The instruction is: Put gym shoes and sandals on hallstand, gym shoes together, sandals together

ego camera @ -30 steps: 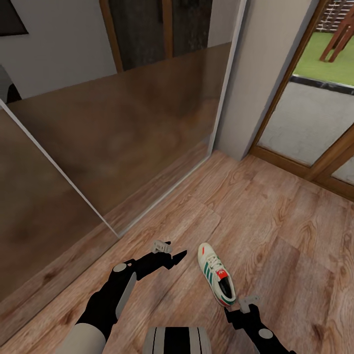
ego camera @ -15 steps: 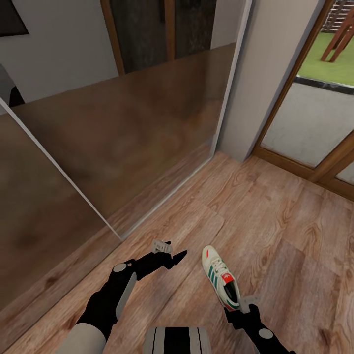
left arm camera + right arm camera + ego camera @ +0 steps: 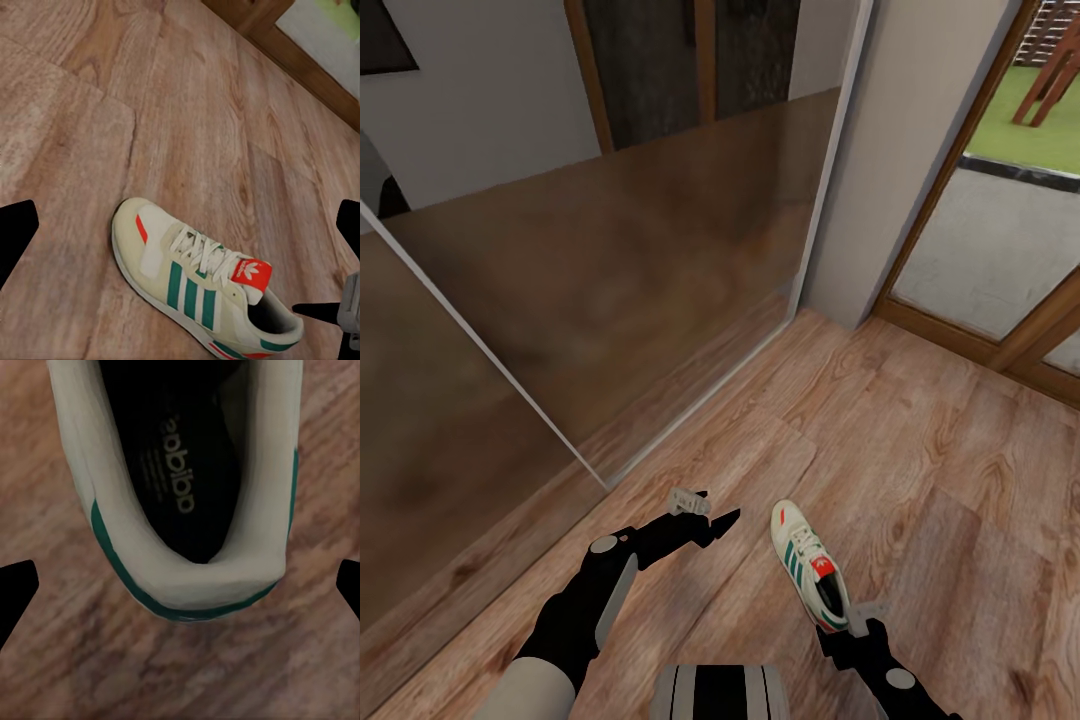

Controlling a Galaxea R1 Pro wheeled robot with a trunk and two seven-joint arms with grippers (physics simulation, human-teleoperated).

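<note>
One gym shoe lies on the corridor floor, sole down, toe pointing away from me, heel nearest my right gripper. Right wrist view: the heel collar sits just ahead of the jaws and centred between them, dark insole visible inside. Jaws spread wide, fingertips at the two edges of that view, nothing gripped between them, no contact with the shoe.

Left gripper hangs above the floor, off to the shoe's side and apart from it. Its wrist view looks across at the shoe side-on; green stripes and red tongue tab plain. Jaws spread here too, holding nothing.

Progress, as I judge it: early. This shoe is not yet lifted. I see no second gym shoe, no sandals and no hallstand, so I cannot say how those stand. Ahead is a mirrored sliding panel and a glazed door to the outside.

Left to do for this shoe: close the right jaws on the heel, lift, carry it to the rack.
</note>
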